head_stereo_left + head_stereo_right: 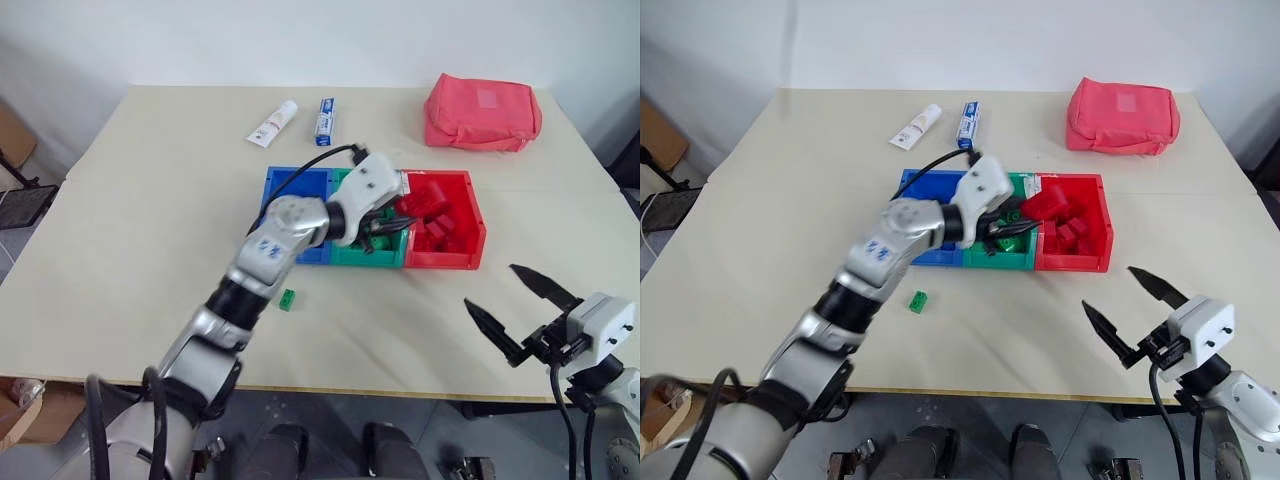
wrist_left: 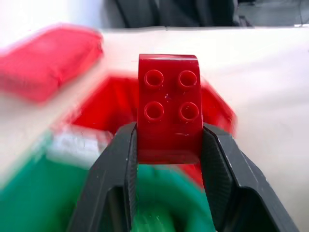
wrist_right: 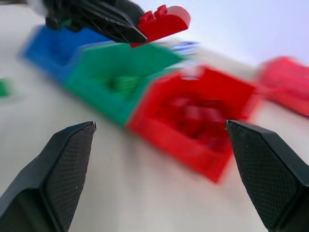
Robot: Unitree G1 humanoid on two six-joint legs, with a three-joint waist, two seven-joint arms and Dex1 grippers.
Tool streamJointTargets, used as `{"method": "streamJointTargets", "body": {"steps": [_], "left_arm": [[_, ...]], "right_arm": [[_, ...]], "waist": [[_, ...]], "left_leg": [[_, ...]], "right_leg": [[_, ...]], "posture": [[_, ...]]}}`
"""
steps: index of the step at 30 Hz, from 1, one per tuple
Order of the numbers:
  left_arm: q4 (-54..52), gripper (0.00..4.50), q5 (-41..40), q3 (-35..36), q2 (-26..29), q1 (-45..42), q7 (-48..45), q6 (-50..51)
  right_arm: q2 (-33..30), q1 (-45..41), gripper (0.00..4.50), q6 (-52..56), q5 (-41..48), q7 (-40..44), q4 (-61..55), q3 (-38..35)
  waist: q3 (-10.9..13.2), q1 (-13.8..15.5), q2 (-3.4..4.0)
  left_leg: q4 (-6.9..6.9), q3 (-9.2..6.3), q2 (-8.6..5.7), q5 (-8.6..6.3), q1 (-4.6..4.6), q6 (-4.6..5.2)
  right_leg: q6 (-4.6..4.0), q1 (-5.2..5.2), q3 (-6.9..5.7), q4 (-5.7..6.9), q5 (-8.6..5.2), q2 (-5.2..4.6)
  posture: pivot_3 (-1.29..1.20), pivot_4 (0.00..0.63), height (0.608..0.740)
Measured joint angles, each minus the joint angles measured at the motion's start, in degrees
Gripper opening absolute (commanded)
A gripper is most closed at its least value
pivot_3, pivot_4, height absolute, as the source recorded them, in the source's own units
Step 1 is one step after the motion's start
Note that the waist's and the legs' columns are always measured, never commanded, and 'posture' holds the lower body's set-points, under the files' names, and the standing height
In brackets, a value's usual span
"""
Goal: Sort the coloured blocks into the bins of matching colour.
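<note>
While the left gripper [image 2: 169,145] pinches a studded red block [image 2: 169,108] above the border of the green and red bins, one small green block [image 1: 918,300] lies on the worktop [image 1: 790,200] toward its front edge. Left to right, the joined bins [image 1: 1005,225] run blue, green, red; the red bin [image 1: 1072,235] holds red blocks. Right gripper [image 1: 1132,310]: fingers spread wide, empty, at the front-right corner.

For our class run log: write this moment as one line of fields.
left gripper: shut on red block, above border of green and red bins | right gripper: open, empty | green block: loose on table
</note>
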Motion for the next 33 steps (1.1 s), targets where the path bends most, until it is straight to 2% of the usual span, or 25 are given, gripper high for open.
{"method": "streamJointTargets", "body": {"steps": [3, 5, 8, 13, 18, 19, 22, 23, 26, 29, 33], "left_arm": [[14.4, 1.46, 1.8, 0.9, -4.6, -5.6, 1.1, -7.8], [23.7, 2.18, 2.5, 2.2, -6.4, -8.6, 1.4, -12.0], [31.4, 3.02, 4.1, 3.0, -6.4, -11.2, 1.0, -15.9], [32.2, 4.46, 4.4, 5.0, -4.9, -11.0, -2.7, -19.8], [16.9, 4.46, 1.5, 7.3, 1.4, -0.3, -12.4, -22.5], [10.3, 4.46, -0.5, 7.4, 4.2, 3.8, -16.1, -21.5], [-8.5, 4.46, -7.0, 9.6, 18.8, 18.0, -27.0, -13.4], [-12.7, 4.46, -9.1, 11.5, 22.6, 21.9, -28.8, -10.5], [-23.3, 4.46, -15.1, 17.4, 30.4, 31.3, -32.7, -6.3], [-27.8, 4.46, -16.0, 22.0, 38.5, 41.9, -35.1, -6.4], [-28.3, 4.46, -15.8, 27.1, 39.3, 49.6, -31.2, -6.4]], "right_arm": [[0.7, 1.0, 4.50, 1.4, -1.2, -3.7, -1.6, 0.0], [0.9, 1.8, 4.50, 2.0, -1.9, -5.3, -3.2, 0.3], [1.2, 2.0, 4.50, 2.6, -2.4, -6.4, -5.1, 1.0], [1.0, 1.6, 4.50, 2.6, -2.5, -6.2, -5.4, 3.1], [-2.6, -0.9, 4.50, 2.6, -0.4, -0.6, -5.1, 5.5], [-4.4, -2.1, 4.50, 2.5, -0.1, 1.7, -4.7, 6.8], [-9.0, -6.7, 4.50, 0.9, 0.0, 9.7, -1.6, 10.3], [-10.0, -7.8, 4.50, 0.6, 0.3, 11.9, 0.3, 10.9], [-12.4, -12.1, 4.50, 1.0, 1.6, 17.9, 3.8, 14.0], [-14.9, -15.1, 4.50, 1.9, 2.2, 23.7, 5.4, 17.8], [-15.2, -18.5, 4.50, 3.8, 3.2, 28.4, 7.1, 21.5]], "waist": [[0.0, -0.3, 0.00], [0.0, -0.5, -0.02], [0.0, -0.9, -0.02], [0.0, -1.4, -0.02], [0.0, -2.0, 0.03], [0.0, -2.2, 0.04], [0.0, -4.5, 0.04], [0.0, -4.5, 0.04], [0.0, -3.9, 0.04], [0.0, -2.9, 0.05], [0.0, -1.4, 0.04]], "left_leg": [[-0.04, 0.08, 0.03, 0.00, 0.00, 0.01], [-0.06, 0.14, 0.06, 0.00, 0.00, 0.01], [-0.06, 0.16, 0.06, 0.00, 0.00, 0.02], [-0.05, 0.13, 0.05, 0.00, 0.00, 0.02], [-0.08, 0.12, 0.11, 0.00, 0.03, 0.01], [-0.08, 0.16, 0.10, 0.00, 0.03, 0.01], [-0.41, 0.25, 0.16, -0.01, 0.36, -0.01], [-0.42, 0.21, 0.18, -0.01, 0.38, -0.01], [-0.34, 0.11, 0.15, -0.04, 0.39, -0.02], [-0.42, 0.07, 0.15, -0.10, 0.59, -0.01], [-0.32, -0.03, 0.12, -0.12, 0.59, 0.01]], "right_leg": [[0.00, -0.05, 0.03, 0.03, 0.00, 0.04], [0.00, -0.10, 0.08, 0.07, 0.00, 0.06], [0.01, -0.11, 0.10, 0.11, 0.00, 0.07], [0.01, -0.12, 0.10, 0.15, 0.00, 0.07], [0.00, -0.16, 0.16, 0.41, 0.00, 0.11], [0.00, -0.18, 0.23, 0.50, 0.00, 0.09], [-0.08, -0.20, 0.60, 0.57, -0.04, 0.19], [-0.11, -0.19, 0.59, 0.58, -0.06, 0.20], [-0.12, -0.08, 0.55, 0.49, -0.06, 0.14], [-0.14, 0.17, 0.50, 0.06, -0.07, 0.13], [-0.14, 0.27, 0.48, 0.00, -0.07, 0.09]], "posture": [[0.00, 0.150, 0.740], [0.00, 0.150, 0.740], [0.00, 0.150, 0.740], [0.00, 0.150, 0.740], [0.00, 0.150, 0.740], [0.00, 0.150, 0.740], [0.00, 0.150, 0.740], [0.00, 0.150, 0.740], [0.00, 0.150, 0.740], [0.00, 0.150, 0.740], [0.00, 0.150, 0.740]]}}
